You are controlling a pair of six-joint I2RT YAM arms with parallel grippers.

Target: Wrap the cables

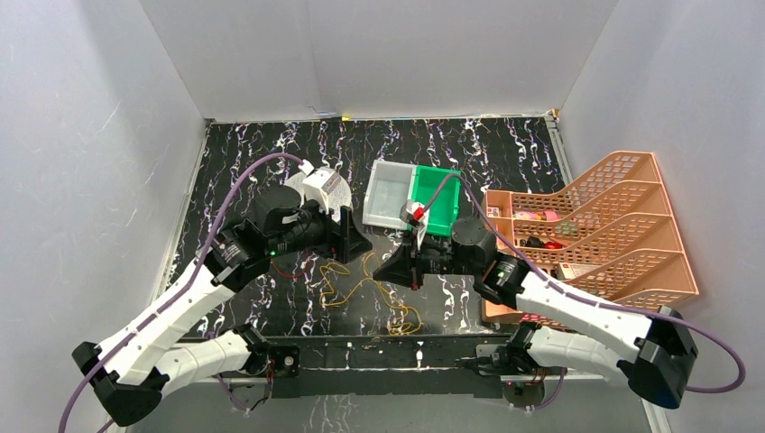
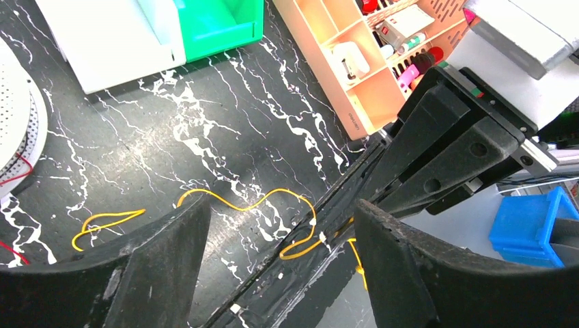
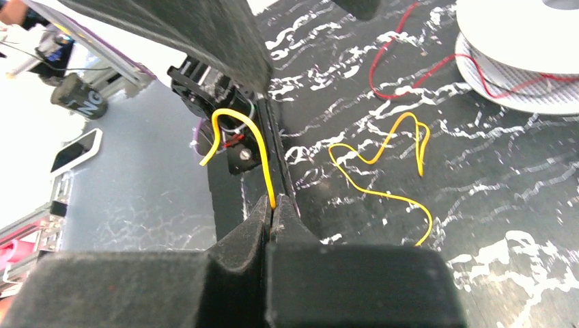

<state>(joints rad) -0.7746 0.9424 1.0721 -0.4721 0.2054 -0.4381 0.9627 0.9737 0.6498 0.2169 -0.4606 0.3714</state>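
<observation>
A thin yellow cable (image 1: 361, 287) lies in loose loops on the black marbled table, tangled near the front edge. My right gripper (image 3: 273, 206) is shut on one end of it, and the yellow cable (image 3: 235, 130) arches up from the pinched tips. My left gripper (image 2: 280, 239) hangs open high above the yellow cable (image 2: 239, 205), with nothing between its fingers. The two grippers face each other mid-table, the left gripper (image 1: 356, 239) close to the right gripper (image 1: 379, 268). A red cable (image 3: 410, 41) runs from the white spool (image 3: 526, 48). The spool (image 2: 17, 130) sits left of the left gripper.
A white bin (image 1: 390, 194) and a green bin (image 1: 437, 200) stand behind the grippers. An orange slotted file organizer (image 1: 604, 225) with small items fills the right side. A black bar (image 1: 397, 347) runs along the table's front edge. Grey walls enclose three sides.
</observation>
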